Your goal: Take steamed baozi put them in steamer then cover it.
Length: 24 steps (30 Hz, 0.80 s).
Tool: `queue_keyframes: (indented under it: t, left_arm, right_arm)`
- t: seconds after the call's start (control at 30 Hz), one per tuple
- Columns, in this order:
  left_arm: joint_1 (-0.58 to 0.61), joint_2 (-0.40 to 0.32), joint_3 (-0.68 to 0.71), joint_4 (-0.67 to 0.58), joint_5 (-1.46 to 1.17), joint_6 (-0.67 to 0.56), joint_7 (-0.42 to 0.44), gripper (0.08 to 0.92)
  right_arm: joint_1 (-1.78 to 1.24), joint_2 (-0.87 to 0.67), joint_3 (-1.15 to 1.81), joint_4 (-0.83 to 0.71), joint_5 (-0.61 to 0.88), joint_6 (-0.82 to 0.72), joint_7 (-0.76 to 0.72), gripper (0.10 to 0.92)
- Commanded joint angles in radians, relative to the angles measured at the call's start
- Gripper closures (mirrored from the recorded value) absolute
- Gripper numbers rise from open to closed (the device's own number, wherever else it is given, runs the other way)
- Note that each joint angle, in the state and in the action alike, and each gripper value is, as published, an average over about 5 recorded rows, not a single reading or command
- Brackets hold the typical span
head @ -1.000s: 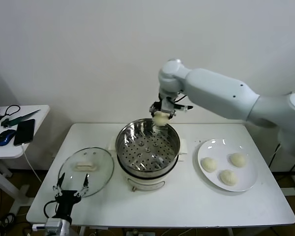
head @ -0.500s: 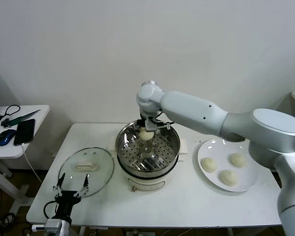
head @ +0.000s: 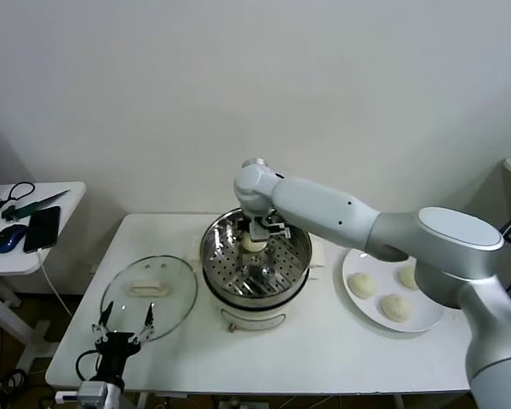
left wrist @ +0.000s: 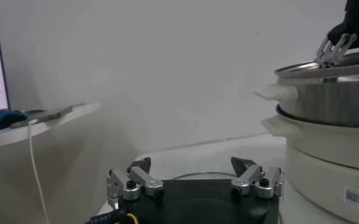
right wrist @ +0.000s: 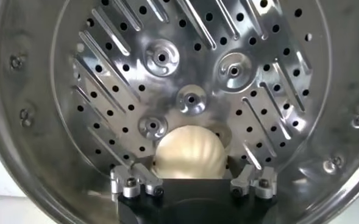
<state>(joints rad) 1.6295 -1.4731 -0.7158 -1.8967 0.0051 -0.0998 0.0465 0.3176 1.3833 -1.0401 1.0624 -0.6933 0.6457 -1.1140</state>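
- The right gripper (head: 255, 235) reaches down inside the steamer, its two metal fingers spread apart on either side of one small cream-white dough bun (right wrist: 188, 153); the jaws stand wide and no longer pinch it.
- That bun sits on the perforated steel tray (right wrist: 191, 73), toward the back of the pot, close to the wall.
- The bun looks soft, light and slightly pleated on top; a judgement: it would dent under a hard squeeze, so a gentle hold across its round sides suits it best.
- The large round shiny stainless-steel steamer (head: 257, 262) has slick mirror-like walls, a tray pierced with dots and slots, and a white base.
- Three more smooth domed buns (head: 362, 285) lie on a flat white plate (head: 358, 256), to the right of the pot.
- A round glass lid with a white handle (head: 150, 290) lies flat on the white table (head: 324, 349), left of the pot; it is likely heavy and slippery, best taken by its handle.
- The left gripper (left wrist: 194, 182) waits open, low at the table's front left edge.
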Motion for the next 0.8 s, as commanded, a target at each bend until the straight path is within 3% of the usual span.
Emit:
queue_keyframes:
  t: [0.03, 0.37, 0.57, 0.8]
  left_arm:
    - [0.002, 0.0, 0.001, 0.001, 0.001, -0.001, -0.001, 0.177]
    - [0.009, 0.004, 0.005, 0.002, 0.002, -0.004, -0.002, 0.177]
    - [0.014, 0.002, 0.017, -0.006, 0.007, -0.003, -0.001, 0.177]
    - [0.02, 0.004, 0.024, -0.016, 0.008, -0.004, -0.001, 0.177]
  right_arm:
    - [0.002, 0.001, 0.01, 0.004, -0.003, 0.0, 0.002, 0.203]
    - [0.167, -0.184, -0.028, 0.187, 0.217, -0.064, 0.001, 0.203]
    - [0.357, -0.409, -0.25, 0.284, 0.537, -0.391, 0.184, 0.203]
    - [0.483, -0.618, -0.389, 0.307, 0.965, -0.725, 0.094, 0.203]
